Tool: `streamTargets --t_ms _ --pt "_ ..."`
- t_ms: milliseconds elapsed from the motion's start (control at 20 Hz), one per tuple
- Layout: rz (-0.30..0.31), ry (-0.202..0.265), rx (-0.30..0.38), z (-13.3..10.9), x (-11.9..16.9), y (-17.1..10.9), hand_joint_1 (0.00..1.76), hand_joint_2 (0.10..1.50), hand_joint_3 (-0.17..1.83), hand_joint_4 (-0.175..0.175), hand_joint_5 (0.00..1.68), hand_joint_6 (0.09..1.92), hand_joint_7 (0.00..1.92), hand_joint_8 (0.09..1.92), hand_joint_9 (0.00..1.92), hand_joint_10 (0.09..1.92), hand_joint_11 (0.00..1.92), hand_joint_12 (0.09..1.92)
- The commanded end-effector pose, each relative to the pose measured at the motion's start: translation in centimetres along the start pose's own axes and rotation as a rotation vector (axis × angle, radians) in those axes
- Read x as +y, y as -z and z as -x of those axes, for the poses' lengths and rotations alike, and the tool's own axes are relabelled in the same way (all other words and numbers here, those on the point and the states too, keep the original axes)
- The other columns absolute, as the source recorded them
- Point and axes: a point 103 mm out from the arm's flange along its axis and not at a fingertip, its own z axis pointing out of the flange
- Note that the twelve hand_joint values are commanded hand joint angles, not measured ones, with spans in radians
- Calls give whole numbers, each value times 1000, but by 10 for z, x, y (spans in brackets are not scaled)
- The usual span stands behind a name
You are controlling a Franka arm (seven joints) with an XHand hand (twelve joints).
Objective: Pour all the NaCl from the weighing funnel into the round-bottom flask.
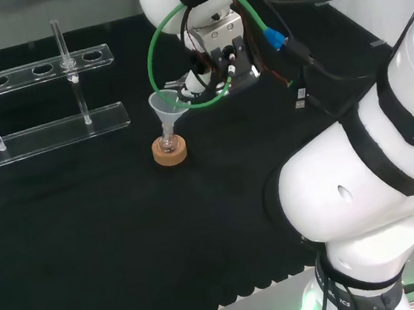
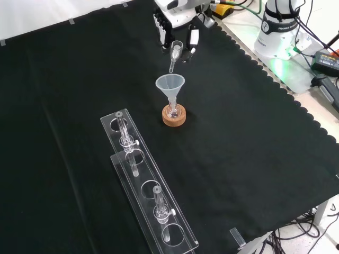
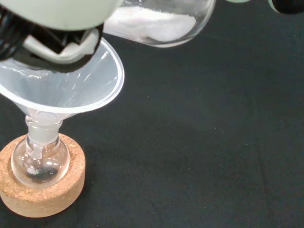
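In the front view, at the left, one clear two-tiered rack stands, well apart from the work. Nearer the middle a small round-bottom flask [image 2: 172,112] is seated in a cork ring [image 2: 174,117], and a plastic funnel [image 2: 170,84] is set in its neck. Just above and behind the funnel's rim the weighing funnel [image 2: 175,54] is held tilted, spout down, pinched between the curled fingers of the hand [image 2: 175,26]. In the wrist view white NaCl [image 3: 152,24] is seen lying in the weighing funnel's bulb — little, if any, appears to have been poured.

Several risks can be judged from here. The spout seems to sit close to the funnel's edge, so grains could be dropped onto the black cloth [image 2: 254,159] if the tilt is steepened before it is centred. The funnel could be knocked askew — or the flask tipped off its stand — if touched. Salt may also be left clinging inside the bulb.

No label or writing can be read on the glassware.
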Motion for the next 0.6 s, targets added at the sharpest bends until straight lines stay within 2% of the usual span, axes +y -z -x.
streamTargets --t_ms 50,250,600 --pt "-22 4 -16 -3 0 2 1234 426 904 -175 1607 154 1754 513 1828 87 1754 538" --pt "-32 15 -35 -11 -1 4 1234 426 904 -175 1608 153 1754 512 1830 87 1754 535" --pt "-73 15 -132 -24 -2 6 1234 425 906 -175 1609 151 1755 512 1832 87 1755 531"
